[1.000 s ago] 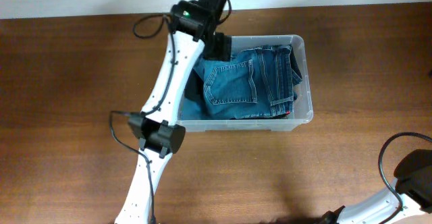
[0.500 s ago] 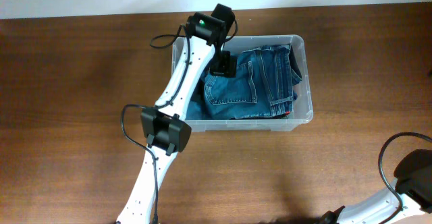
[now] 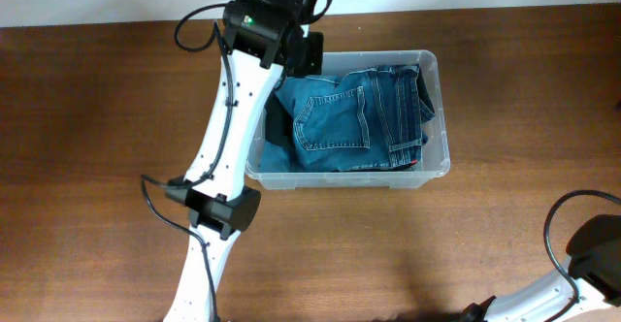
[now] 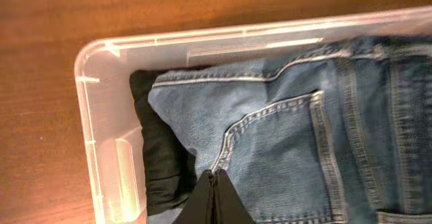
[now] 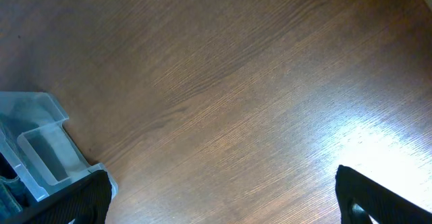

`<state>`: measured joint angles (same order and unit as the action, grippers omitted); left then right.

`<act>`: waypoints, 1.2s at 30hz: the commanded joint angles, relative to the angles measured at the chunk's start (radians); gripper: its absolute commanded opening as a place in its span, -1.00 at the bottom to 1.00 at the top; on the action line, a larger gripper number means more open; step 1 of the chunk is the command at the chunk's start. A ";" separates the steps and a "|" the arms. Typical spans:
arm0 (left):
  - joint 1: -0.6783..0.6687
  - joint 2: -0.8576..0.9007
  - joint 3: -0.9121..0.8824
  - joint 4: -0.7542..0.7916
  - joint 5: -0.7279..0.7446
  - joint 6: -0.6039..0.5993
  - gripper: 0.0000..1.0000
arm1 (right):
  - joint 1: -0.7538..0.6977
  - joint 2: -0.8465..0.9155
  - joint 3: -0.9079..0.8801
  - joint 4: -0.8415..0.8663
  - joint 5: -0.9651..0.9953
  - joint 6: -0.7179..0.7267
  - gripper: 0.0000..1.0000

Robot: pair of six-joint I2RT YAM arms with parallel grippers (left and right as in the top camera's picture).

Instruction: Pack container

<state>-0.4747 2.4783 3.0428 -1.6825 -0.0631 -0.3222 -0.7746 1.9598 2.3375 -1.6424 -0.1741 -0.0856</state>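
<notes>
Now the left fingers [image 4: 202, 207], pressed together, hover over the jeans [image 4: 290, 150] in the container [image 4: 91, 150]; better push them down flat, avoiding its rim. Right fingers [image 5: 378, 197] stand spread.

Left arm [image 3: 225, 118]: white links, black joints [image 3: 221, 209], looping black cables [image 3: 179, 33], green light [image 3: 250, 17]; left end effector [image 4: 214, 178] black.

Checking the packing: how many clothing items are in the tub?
2: blue jeans on top in the container; a black garment beneath them, showing at one end. Others may be hidden underneath.
</notes>
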 commanded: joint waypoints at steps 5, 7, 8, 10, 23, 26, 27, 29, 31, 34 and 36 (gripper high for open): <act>0.002 0.026 -0.210 0.032 -0.016 -0.003 -0.99 | 0.001 0.001 0.002 0.000 0.002 -0.003 0.96; 0.005 0.026 -0.286 0.061 -0.016 -0.003 -0.99 | 0.001 0.001 0.002 0.000 0.002 -0.003 0.97; 0.007 0.026 -0.382 0.102 -0.016 -0.003 -0.99 | 0.001 0.001 0.002 0.000 0.002 -0.003 0.97; 0.007 0.026 -0.490 0.149 -0.016 -0.003 -0.99 | 0.001 0.001 0.002 0.000 0.002 -0.003 0.97; 0.021 -0.069 -0.606 0.183 -0.012 -0.003 -0.99 | 0.001 0.001 0.002 0.000 0.002 -0.003 0.97; 0.021 -0.219 -0.546 0.177 -0.012 -0.003 -0.99 | 0.001 0.001 0.002 0.000 0.002 -0.003 0.97; 0.021 -0.267 -0.543 0.179 -0.013 -0.003 -0.99 | 0.001 0.001 0.002 0.000 0.002 -0.003 0.97; 0.021 -0.366 -0.543 0.173 -0.013 -0.003 -0.99 | 0.001 0.001 0.002 0.000 0.002 -0.003 0.97; 0.021 -0.446 -0.544 0.159 -0.013 -0.003 -0.99 | 0.001 0.001 0.002 0.000 0.002 -0.003 0.97; 0.019 -0.576 -0.544 0.113 -0.025 -0.003 -0.99 | 0.001 0.001 0.002 0.000 0.002 -0.003 0.97; 0.012 -0.665 -0.544 0.061 -0.085 -0.003 -0.99 | 0.001 0.001 0.002 0.000 0.002 -0.003 0.97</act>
<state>-0.4572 1.9327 2.4920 -1.5669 -0.0834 -0.3222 -0.7746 1.9598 2.3375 -1.6428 -0.1741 -0.0864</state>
